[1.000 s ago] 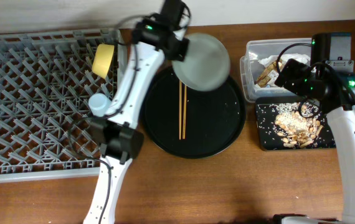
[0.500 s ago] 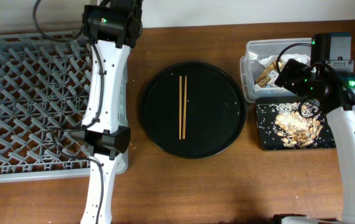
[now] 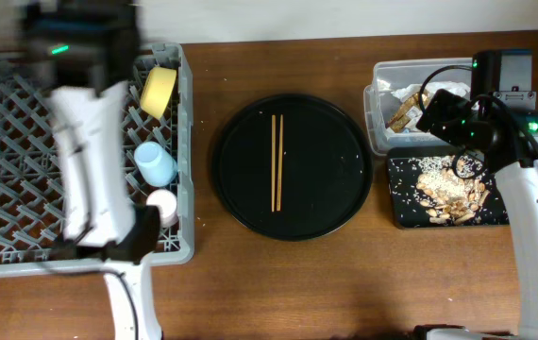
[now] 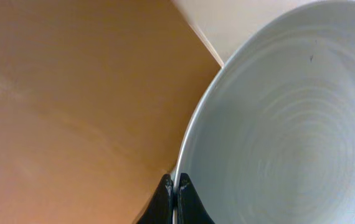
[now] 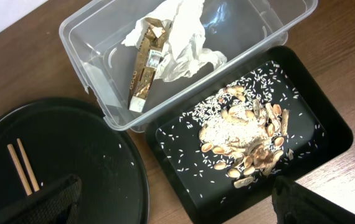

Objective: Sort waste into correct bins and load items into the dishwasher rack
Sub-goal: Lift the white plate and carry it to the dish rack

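While left hand (image 4: 175,198) is pinching smooth round plate (image 4: 277,124) by its rim, right hand (image 5: 177,205) is hanging wide above grainy scraps (image 5: 246,140).

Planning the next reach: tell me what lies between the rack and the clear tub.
The overhead view shows the round black tray between the rack and the clear tub, with the chopsticks lying on it.

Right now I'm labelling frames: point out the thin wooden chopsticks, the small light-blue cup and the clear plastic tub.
thin wooden chopsticks (image 3: 276,162), overhead, mid-length.
small light-blue cup (image 3: 155,162), overhead, its side.
clear plastic tub (image 5: 246,28), right wrist, bare floor.
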Available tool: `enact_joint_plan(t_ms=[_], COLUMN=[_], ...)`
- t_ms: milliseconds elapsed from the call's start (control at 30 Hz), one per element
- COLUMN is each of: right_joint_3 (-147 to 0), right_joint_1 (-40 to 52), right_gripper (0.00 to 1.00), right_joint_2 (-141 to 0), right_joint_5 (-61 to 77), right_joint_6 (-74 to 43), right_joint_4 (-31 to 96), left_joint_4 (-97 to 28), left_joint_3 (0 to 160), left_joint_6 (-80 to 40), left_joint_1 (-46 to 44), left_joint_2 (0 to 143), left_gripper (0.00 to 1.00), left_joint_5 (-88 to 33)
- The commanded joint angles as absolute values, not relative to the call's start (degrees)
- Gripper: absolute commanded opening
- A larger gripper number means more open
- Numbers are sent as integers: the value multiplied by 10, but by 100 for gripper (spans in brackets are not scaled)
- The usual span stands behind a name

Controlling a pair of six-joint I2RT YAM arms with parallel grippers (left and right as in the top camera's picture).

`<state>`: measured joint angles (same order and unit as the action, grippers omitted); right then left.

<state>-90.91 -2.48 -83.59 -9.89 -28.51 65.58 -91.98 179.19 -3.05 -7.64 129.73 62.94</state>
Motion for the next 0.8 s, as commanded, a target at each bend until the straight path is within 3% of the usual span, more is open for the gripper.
enact_joint_plan(t_ms=[0,200,467,767], right_joint_3=[-914,-914,-914,-914], right_joint_1=[-27,-27,-27,-27], right_gripper=[98,98,98,98], right_joint_2=[-839,-839,-839,-839], right_joint_5=[-110,-110,-110,-110], right_joint_6=[-292,-292,-292,-292], right_joint_4=[656,656,656,656], left_joint_4=[-907,-854,-731,-543], left_joint_3=[1794,1729,1635,1548], left_joint_6=[-30,-16,-13,98], left_joint_1=[-9,50,45,18], left_joint_2=[1273,1306,1355,1357], left_gripper=[0,0,0,0], left_joint_5=[604,566,569,569])
